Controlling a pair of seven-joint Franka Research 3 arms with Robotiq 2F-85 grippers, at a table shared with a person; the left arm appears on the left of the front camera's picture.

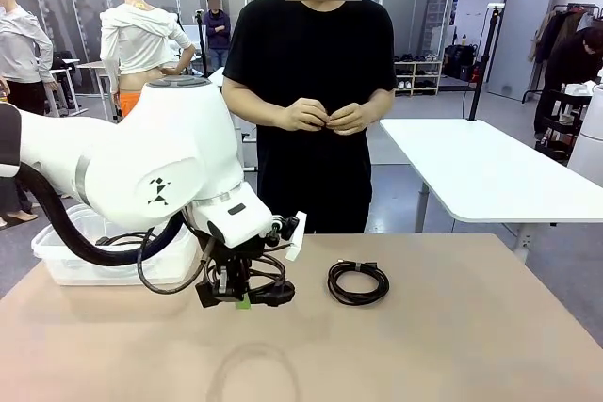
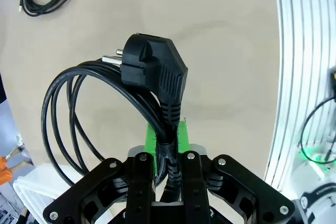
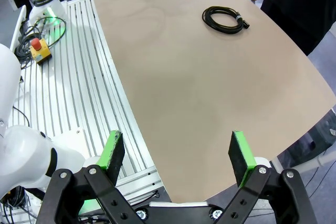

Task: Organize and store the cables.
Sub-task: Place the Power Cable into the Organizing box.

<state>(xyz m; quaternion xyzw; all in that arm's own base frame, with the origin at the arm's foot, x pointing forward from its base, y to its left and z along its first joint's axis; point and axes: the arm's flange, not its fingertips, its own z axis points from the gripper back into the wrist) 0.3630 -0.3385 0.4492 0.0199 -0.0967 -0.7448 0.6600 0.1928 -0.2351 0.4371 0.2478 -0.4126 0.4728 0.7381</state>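
Note:
My left gripper [image 1: 243, 298] hangs a little above the table, just right of the white bin [image 1: 57, 265], and is shut on a coiled black cable [image 1: 268, 281]. In the left wrist view the green pads [image 2: 184, 136] of that gripper [image 2: 168, 141] pinch the coil at its tied part, and its black plug [image 2: 155, 72] sticks up past the fingers. A second coiled cable [image 1: 358, 282] lies flat on the table to the right; the same coil [image 3: 224, 18] lies far from my right gripper [image 3: 177, 153], which stands open and holds nothing, over the table's near edge.
The person stands at the far side with both hands [image 1: 325, 117] together at the chest, away from the table. A ribbed aluminium base [image 3: 79, 77] with a red stop button [image 3: 39, 48] borders the table [image 3: 210, 93]. The bin's corner [image 2: 26, 195] is close to the left gripper.

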